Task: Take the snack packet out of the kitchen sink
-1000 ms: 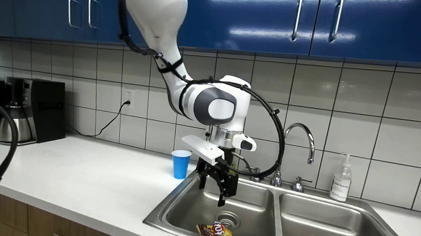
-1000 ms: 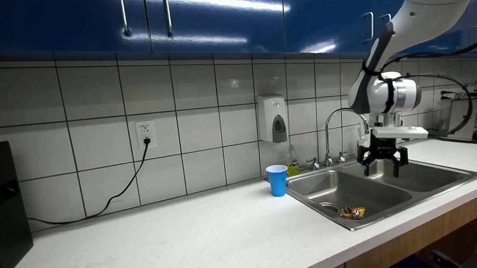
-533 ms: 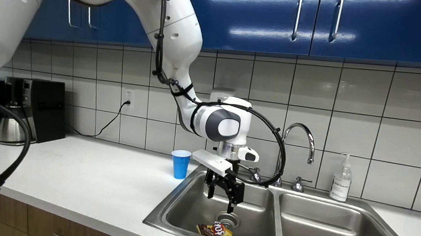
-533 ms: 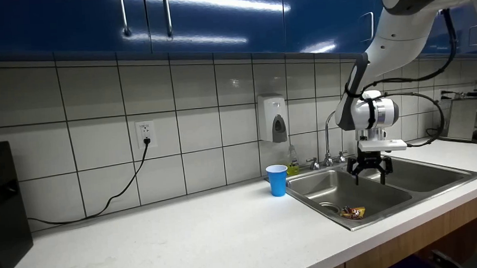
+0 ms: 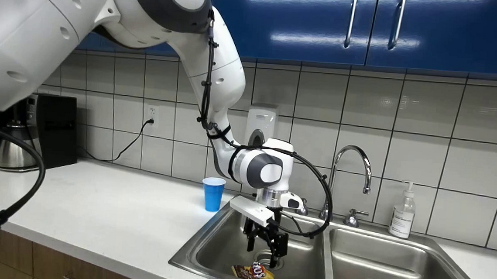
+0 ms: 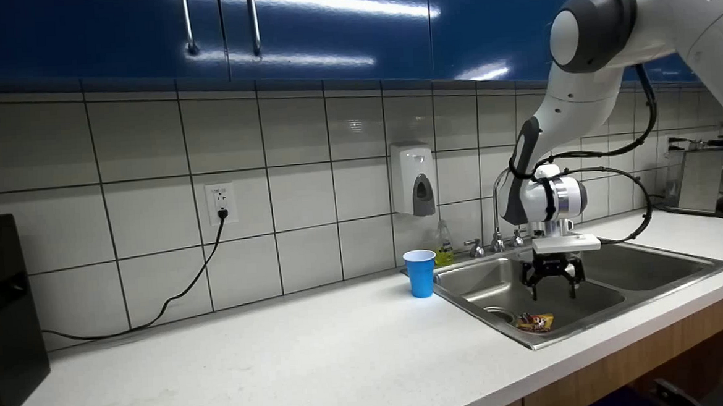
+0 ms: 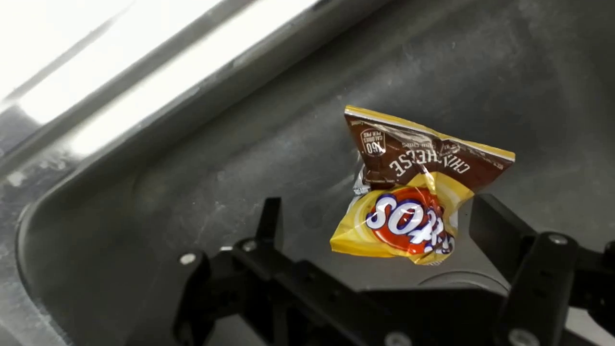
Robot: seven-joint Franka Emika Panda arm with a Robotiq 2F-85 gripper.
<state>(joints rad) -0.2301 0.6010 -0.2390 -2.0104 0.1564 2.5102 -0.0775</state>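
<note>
The snack packet, yellow, red and dark brown, lies on the floor of a basin near the drain; it shows in both exterior views (image 5: 253,273) (image 6: 535,322) and in the wrist view (image 7: 406,216). The stainless steel kitchen sink (image 5: 182,258) has two basins and also shows in an exterior view (image 6: 614,308). My gripper (image 5: 262,257) is open and empty, pointing down above the packet's basin; it also shows in an exterior view (image 6: 553,297). In the wrist view the packet lies beyond and between the spread fingertips (image 7: 378,199). Nothing of it is held.
A blue cup (image 5: 213,196) stands on the counter (image 5: 108,204) beside the sink's edge. The chrome faucet (image 5: 365,165) and its handles rise behind the basins. A soap bottle (image 5: 402,216) stands at the back rim. The basin walls (image 7: 158,115) surround the packet.
My gripper has come down into the space over the basin, toward the packet, staying open. In an exterior view it has also shifted left. The packet and cup have not moved.
</note>
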